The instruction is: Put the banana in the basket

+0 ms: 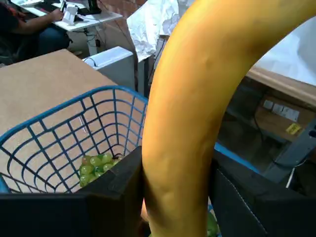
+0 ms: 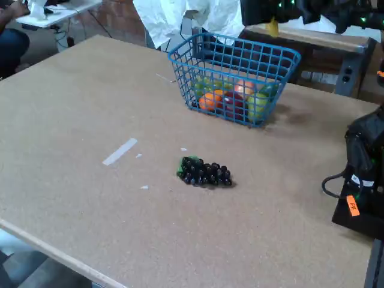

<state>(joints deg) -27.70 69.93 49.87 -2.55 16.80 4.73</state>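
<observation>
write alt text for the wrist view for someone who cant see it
A large yellow banana fills the middle of the wrist view, held between the gripper's two black fingers. Below it, the blue wire basket sits on a brown table with green grapes inside. A seated person at a desk shows in the far top left.

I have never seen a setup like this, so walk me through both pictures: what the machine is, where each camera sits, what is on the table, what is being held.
It is a single robot arm with a two-fingered gripper. The wrist view looks out from the gripper itself: its dark fingers clamp a yellow banana above a blue wire basket holding green grapes. The fixed view stands beside the wooden table; the arm is at its top edge, over the basket, which already holds several fruits. A dark grape bunch lies alone on the table.
</observation>
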